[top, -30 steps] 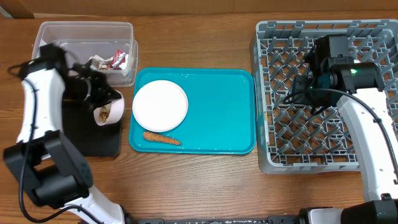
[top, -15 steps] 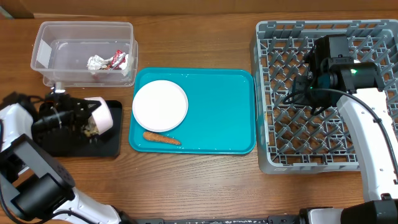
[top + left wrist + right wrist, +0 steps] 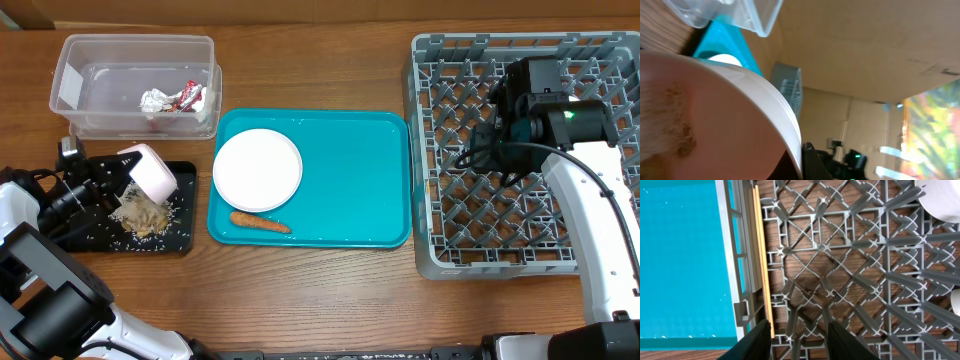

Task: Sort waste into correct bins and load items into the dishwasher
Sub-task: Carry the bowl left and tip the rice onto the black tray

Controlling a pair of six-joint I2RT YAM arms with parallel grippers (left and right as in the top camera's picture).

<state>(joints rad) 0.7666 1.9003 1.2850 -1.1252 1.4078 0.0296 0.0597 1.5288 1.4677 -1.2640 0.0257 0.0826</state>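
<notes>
Overhead and wrist views of the sorting station. The clear tub (image 3: 135,85) holds a crumpled foil wad (image 3: 153,99) and a red snack wrapper (image 3: 188,97). The black tray (image 3: 182,238) carries a heap of rice scraps (image 3: 143,213) with loose grains scattered around it. The teal tray (image 3: 350,190) bears a round plate (image 3: 257,169) and, just below it, a carrot (image 3: 260,222). In the grey dish rack (image 3: 450,150) a pair of chopsticks (image 3: 762,255) lies along the wall nearest the teal tray; a white dish (image 3: 945,200) shows at the edge of the right wrist view. Half a second earlier the black tray was almost bare and the scraps sat inside the white cup (image 3: 148,172); the heap has since appeared on the tray, and the cup is tipped further. The right arm has not moved. The left gripper (image 3: 122,183) is clamped on the cup's rim, holding it tilted directly over the heap; a brown smear (image 3: 680,125) clings inside. The right gripper (image 3: 799,327) hovers over the rack with jaws part-way apart and empty, and the chopsticks lie just beside its left finger.
</notes>
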